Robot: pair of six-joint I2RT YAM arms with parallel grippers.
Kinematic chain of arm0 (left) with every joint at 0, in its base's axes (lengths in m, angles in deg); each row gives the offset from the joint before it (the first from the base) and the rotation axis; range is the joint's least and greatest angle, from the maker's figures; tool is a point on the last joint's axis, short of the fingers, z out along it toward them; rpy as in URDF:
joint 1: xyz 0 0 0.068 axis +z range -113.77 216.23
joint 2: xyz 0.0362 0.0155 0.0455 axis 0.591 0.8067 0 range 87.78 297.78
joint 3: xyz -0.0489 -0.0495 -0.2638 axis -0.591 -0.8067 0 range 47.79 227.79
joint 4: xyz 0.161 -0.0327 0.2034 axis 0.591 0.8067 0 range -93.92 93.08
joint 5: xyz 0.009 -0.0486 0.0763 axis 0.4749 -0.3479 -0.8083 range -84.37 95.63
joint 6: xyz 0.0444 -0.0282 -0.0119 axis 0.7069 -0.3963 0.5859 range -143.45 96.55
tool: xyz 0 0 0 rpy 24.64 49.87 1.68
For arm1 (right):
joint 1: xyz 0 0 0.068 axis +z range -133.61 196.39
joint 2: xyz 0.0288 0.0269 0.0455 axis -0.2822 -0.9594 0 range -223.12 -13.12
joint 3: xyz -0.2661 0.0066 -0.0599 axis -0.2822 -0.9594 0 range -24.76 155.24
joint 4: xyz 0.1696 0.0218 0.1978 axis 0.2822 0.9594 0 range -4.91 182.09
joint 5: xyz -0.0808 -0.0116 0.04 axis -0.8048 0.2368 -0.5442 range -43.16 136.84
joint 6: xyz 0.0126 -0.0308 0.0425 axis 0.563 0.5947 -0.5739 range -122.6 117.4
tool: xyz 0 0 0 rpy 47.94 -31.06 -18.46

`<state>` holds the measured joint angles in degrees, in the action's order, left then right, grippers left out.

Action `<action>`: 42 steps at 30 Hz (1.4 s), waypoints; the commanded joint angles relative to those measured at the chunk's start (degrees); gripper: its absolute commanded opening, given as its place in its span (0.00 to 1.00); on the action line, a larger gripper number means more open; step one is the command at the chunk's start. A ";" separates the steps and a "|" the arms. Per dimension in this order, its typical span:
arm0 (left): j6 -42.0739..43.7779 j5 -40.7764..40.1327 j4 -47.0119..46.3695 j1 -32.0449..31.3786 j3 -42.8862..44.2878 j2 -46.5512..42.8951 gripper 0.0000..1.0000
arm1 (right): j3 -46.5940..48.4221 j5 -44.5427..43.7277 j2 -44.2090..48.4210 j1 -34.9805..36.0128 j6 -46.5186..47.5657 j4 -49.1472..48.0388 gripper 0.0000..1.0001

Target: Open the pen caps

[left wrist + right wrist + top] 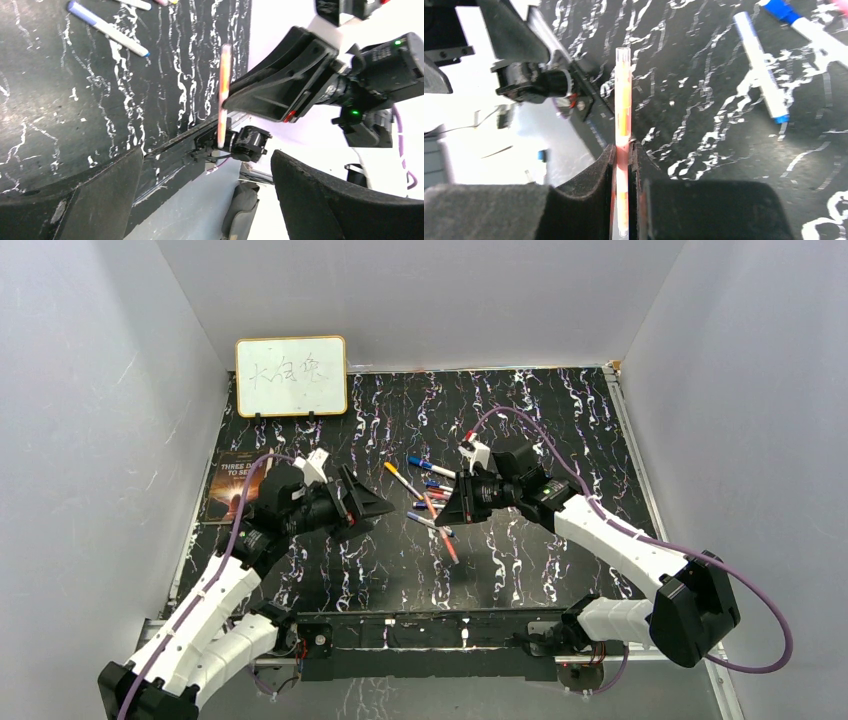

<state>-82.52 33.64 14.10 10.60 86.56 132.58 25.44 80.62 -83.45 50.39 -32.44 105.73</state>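
Observation:
My right gripper (447,512) (623,156) is shut on an orange pen (449,540) (622,100) and holds it above the table. A red stretch of the pen sits between the pads, and I cannot tell whether it is a cap. The pen's pale end sticks out past the fingertips. My left gripper (385,505) (207,200) is open and empty, a short way left of the held pen (223,95), not touching it. Several more pens (425,485) lie in a loose pile behind the grippers. A blue pen cap (781,9) shows on one of them.
A small whiteboard (291,376) leans on the back wall. A dark booklet (228,485) lies at the table's left edge. Grey walls close in both sides. A black rail (430,625) runs along the near edge between the arm bases.

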 commanded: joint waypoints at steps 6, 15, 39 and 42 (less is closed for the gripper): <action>0.83 5.11 2.89 -0.21 12.82 8.19 0.99 | 1.26 13.46 2.89 -0.60 -12.03 -8.62 0.00; -6.04 5.81 -17.00 -0.60 7.94 9.24 0.98 | 1.27 14.42 3.13 -1.14 -17.36 -11.72 0.00; -9.79 -5.21 -33.62 -6.44 0.87 12.32 0.98 | -12.20 18.92 2.44 -6.34 -37.56 -47.88 0.00; -12.20 -5.89 -38.64 -7.16 -1.70 13.83 0.98 | -13.13 19.05 1.93 -6.38 -37.42 -48.53 0.00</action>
<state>-91.77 29.68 -16.72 4.48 87.21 145.37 12.80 99.26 -81.44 44.03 -68.31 64.88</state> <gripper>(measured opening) 0.983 0.079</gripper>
